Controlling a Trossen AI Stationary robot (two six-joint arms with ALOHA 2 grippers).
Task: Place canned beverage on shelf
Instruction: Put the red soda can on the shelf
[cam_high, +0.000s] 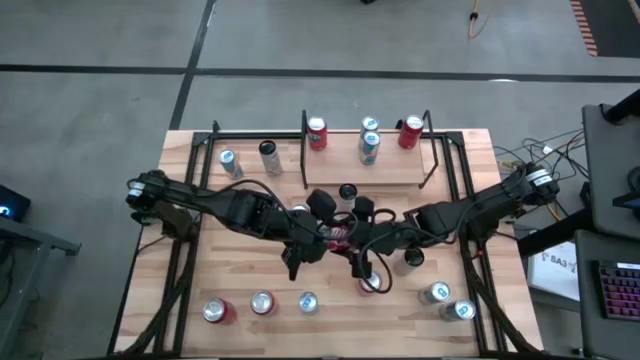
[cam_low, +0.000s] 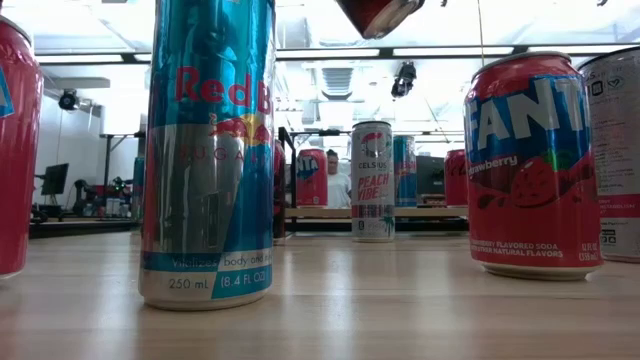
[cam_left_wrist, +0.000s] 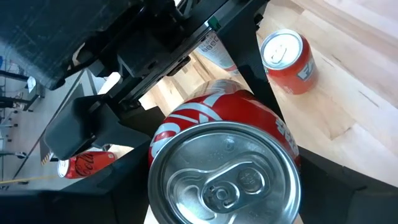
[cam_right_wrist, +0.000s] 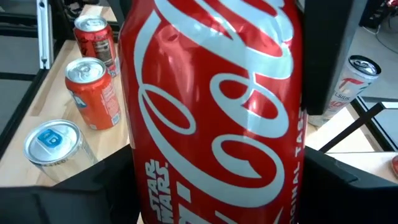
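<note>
Two grippers meet mid-table over one red Coca-Cola can (cam_right_wrist: 211, 112): the left gripper (cam_high: 318, 243) has its fingers closed on the can, and the right gripper (cam_high: 352, 240) brackets it, contact unclear. The shelf (cam_high: 340, 160), at the far edge, carries four cans.

Four cans (cam_high: 368, 146) crowding the shelf (cam_high: 340, 170); gap left of the middle.
</note>
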